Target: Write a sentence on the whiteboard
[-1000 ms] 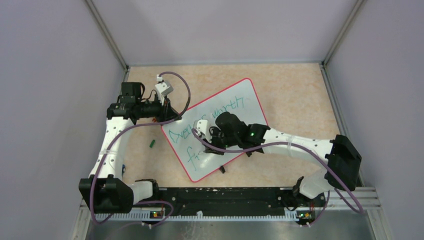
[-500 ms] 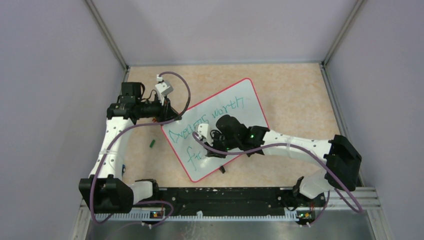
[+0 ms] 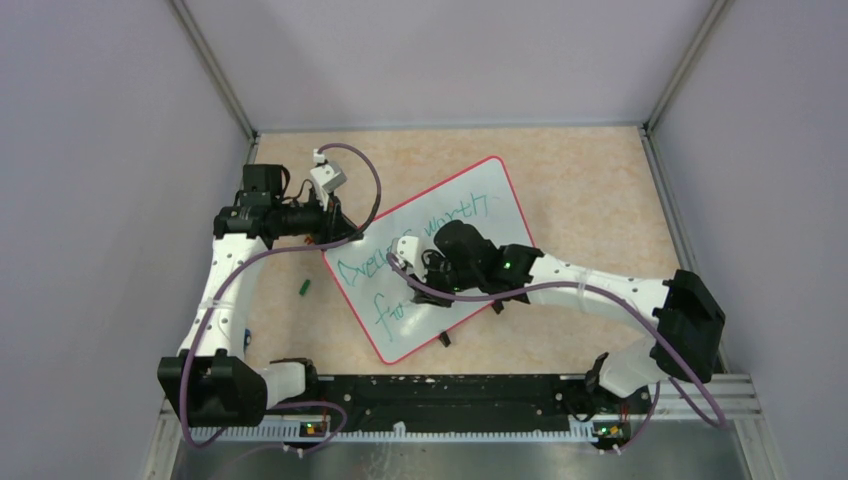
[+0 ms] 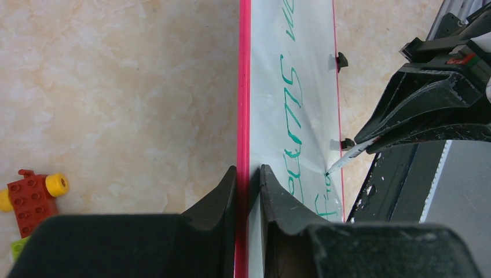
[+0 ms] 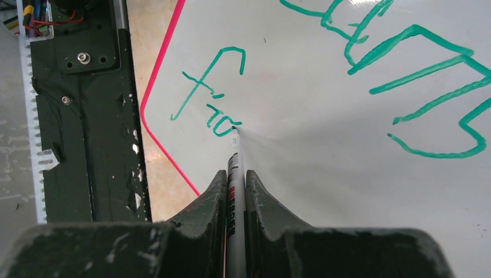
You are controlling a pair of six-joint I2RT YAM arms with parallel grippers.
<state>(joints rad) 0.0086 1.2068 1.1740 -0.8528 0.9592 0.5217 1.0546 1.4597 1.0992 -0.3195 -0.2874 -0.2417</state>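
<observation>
A: Lettering first, seen from above: the sentence (image 3: 362, 268) lies on the whiteboard (image 3: 480, 185). Its second line has gained a stroke past "fi" as the right gripper (image 3: 420, 288) crept along the board.
B: So "fighting" is barely begun, I'd judge. Any room?
A: There is bare white ahead of the tip, under "worth". The board's near red rim runs close below that line.
B: Left wrist view?
A: The left gripper (image 4: 248, 174) is clamped on the board's red rim, pinning it. Toy bricks (image 4: 35, 194) lie off the board, beyond that rim.
B: Right wrist?
A: Jaws are closed on the marker (image 5: 234, 168). Its tip touches the board at the newest letter, near the rounded corner.
</observation>
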